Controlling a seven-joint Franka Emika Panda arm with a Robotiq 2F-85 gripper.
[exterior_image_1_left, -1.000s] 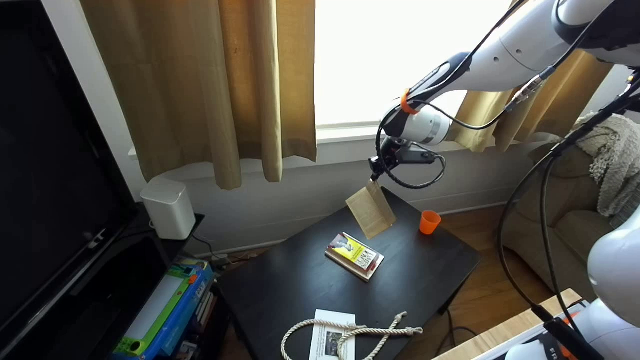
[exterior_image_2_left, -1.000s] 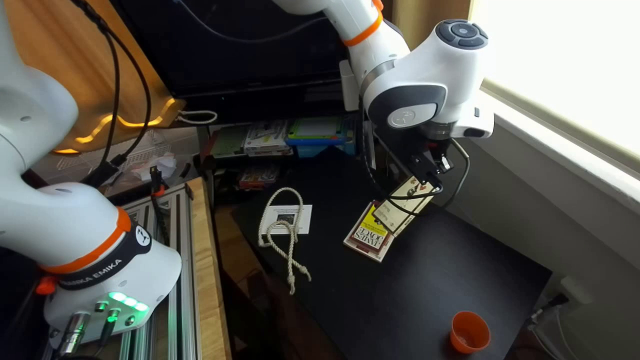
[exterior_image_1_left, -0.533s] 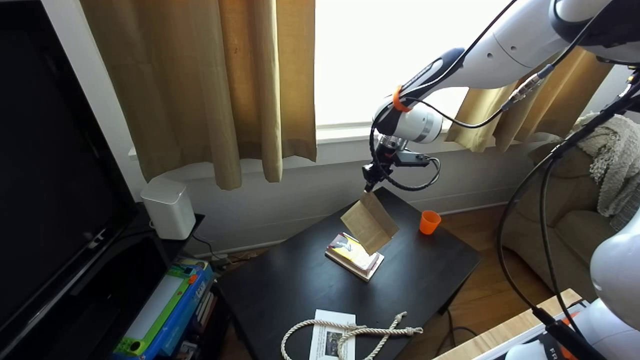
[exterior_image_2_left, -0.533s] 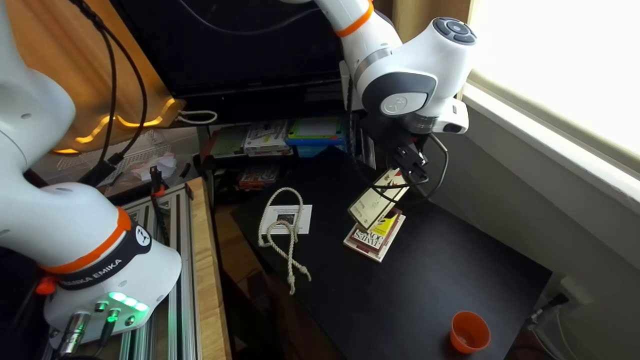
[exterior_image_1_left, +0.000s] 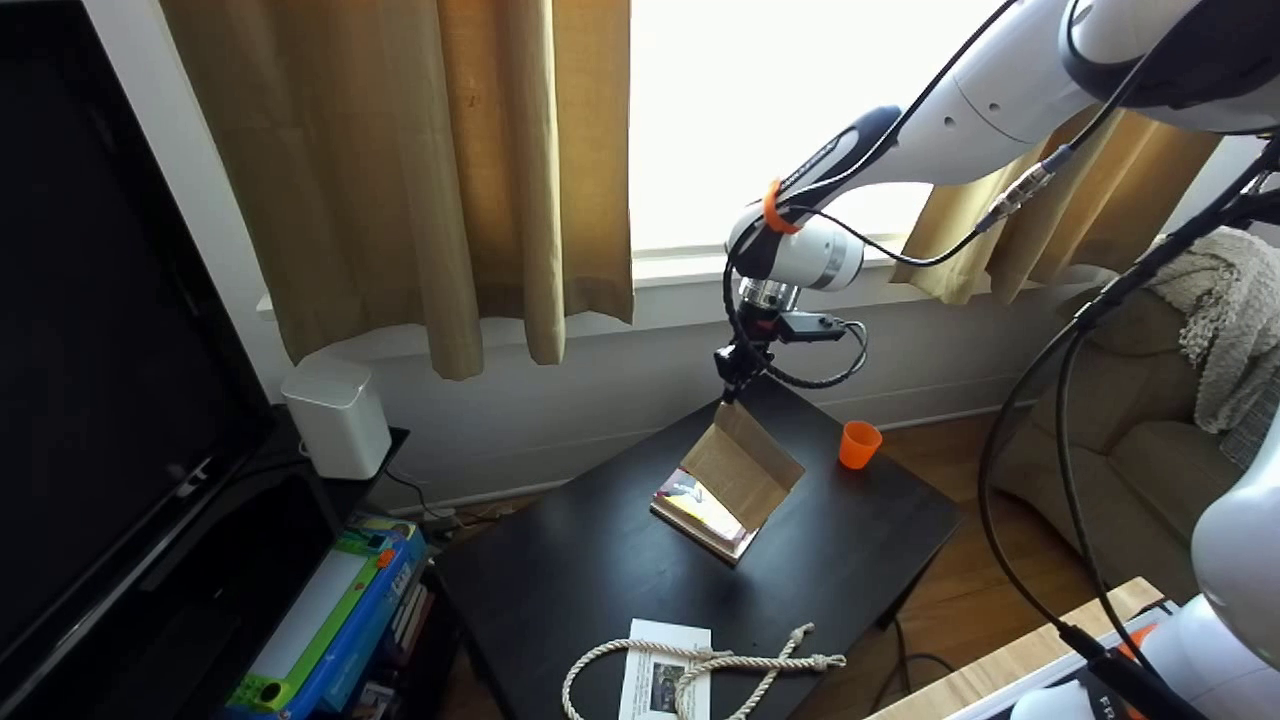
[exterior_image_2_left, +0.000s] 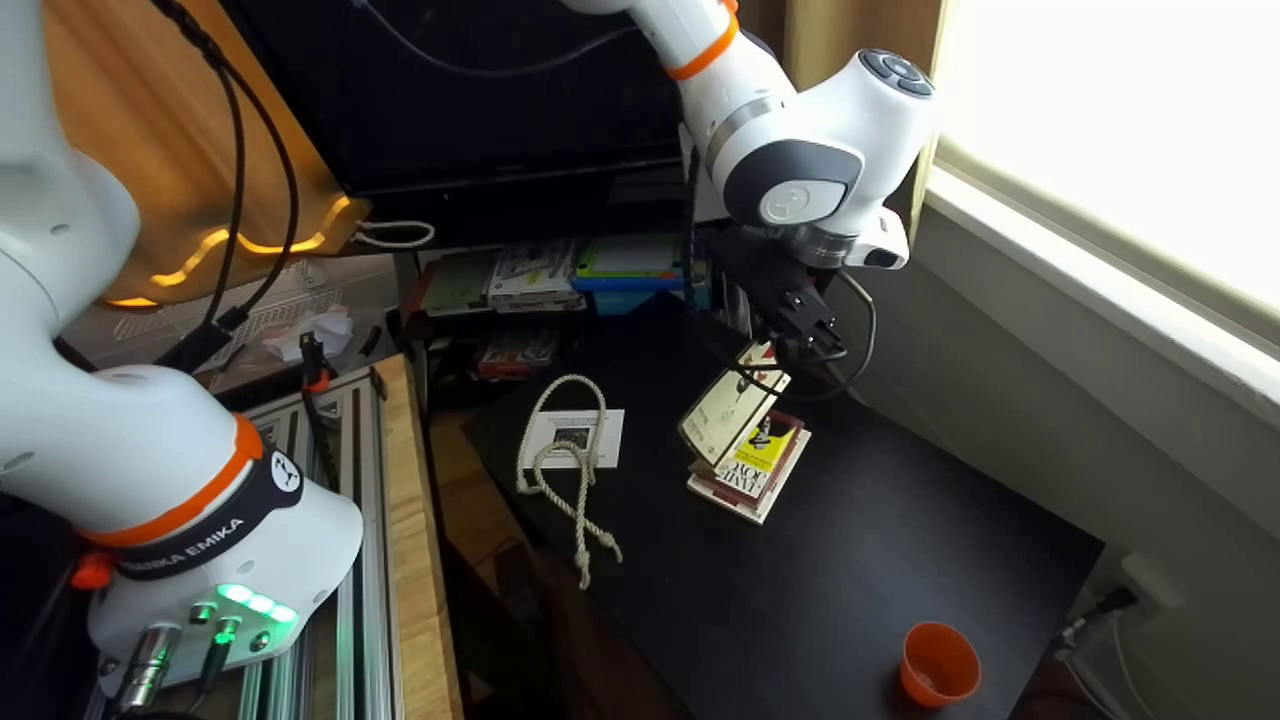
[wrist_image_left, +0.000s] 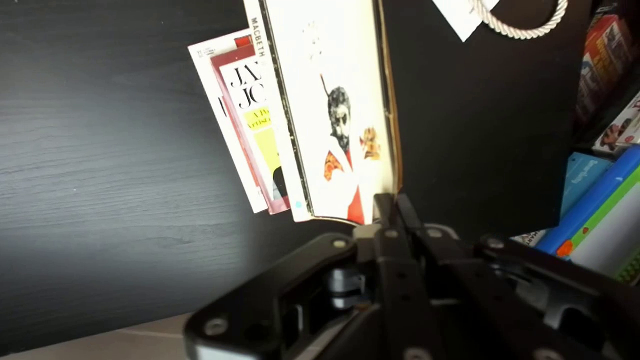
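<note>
My gripper (wrist_image_left: 392, 197) is shut on one edge of a worn book with "MACBETH" on its spine (wrist_image_left: 310, 75). In an exterior view the gripper (exterior_image_1_left: 728, 400) has this book (exterior_image_1_left: 745, 465) hanging tilted from it, with brown covers spread apart. The book (exterior_image_2_left: 725, 405) shows its cream cover in an exterior view. It hangs over or just in front of a stack; whether it touches cannot be told. The stack is a yellow and red James Joyce book (exterior_image_2_left: 762, 452) on a larger white book (wrist_image_left: 220, 110). The hanging book partly hides the stack.
The stack lies on a black table (exterior_image_1_left: 590, 560). An orange cup (exterior_image_1_left: 860, 445) stands near one edge. A looped rope (exterior_image_2_left: 545, 455) lies across a white printed sheet (exterior_image_2_left: 606, 440). A wall, a window sill (exterior_image_2_left: 1000, 240) and a shelf with boxes (exterior_image_2_left: 630, 275) border the table.
In both exterior views my gripper has moved left, and in one also lower, with the book. The hanging book now covers more of the stack in an exterior view. The stack, cup and rope have not moved.
</note>
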